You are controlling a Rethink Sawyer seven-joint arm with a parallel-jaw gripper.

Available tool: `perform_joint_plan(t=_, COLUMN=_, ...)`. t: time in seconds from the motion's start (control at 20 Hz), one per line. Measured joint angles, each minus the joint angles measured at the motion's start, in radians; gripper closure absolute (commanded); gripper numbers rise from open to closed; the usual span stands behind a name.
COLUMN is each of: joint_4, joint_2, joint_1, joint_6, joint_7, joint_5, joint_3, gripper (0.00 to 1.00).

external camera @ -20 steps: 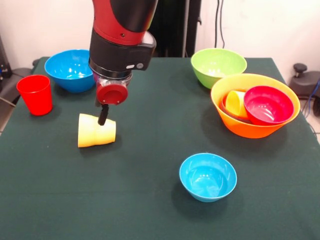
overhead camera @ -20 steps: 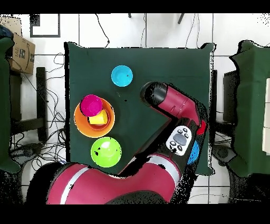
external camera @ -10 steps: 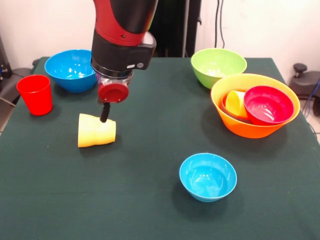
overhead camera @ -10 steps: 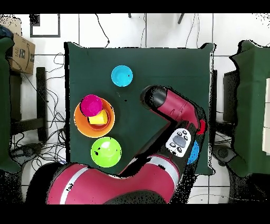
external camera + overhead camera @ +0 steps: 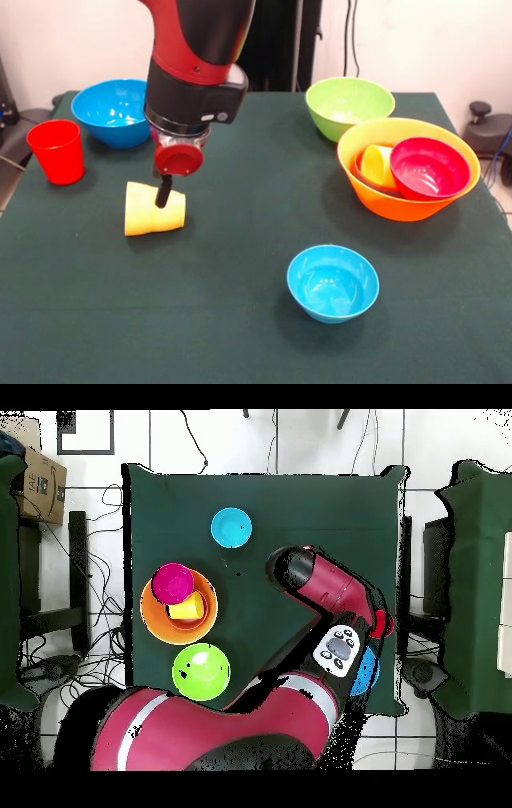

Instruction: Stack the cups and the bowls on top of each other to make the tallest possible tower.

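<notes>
Left of centre in the front view: gripper low against the toppled yellow cup, jaw state impossible to tell. Right side: crimson bowl and another yellow cup nested in the large orange bowl. Red cup upright at far left.

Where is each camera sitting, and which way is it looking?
Front view: sits across the table facing the robot; shows its arm and gripper over the tipped yellow cup.
Overhead view: hangs above, looking straight down; shows the red arm from the bottom.
Both show the lime bowl and large orange bowl.
</notes>
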Motion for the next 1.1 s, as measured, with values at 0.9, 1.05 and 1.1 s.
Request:
perform_joint_plan(t=0.9, joint_4=0.000, joint_2=0.051, joint_1=0.001, joint_6=-0.055, joint_7=0.000, joint_5=0.041, joint_3=0.015, gripper=0.00)
perform_joint_plan(t=1.05, joint_4=0.001, joint_2=0.051, joint_1=0.001, joint_6=-0.064, joint_7=0.000, joint_5=0.049, joint_3=0.017, gripper=0.00)
perform_joint_plan(t=1.1, joint_4=0.001, joint_2=0.051, joint_1=0.001, joint_6=-0.067, joint_7=0.000, joint_5=0.051, joint_3=0.017, gripper=0.00)
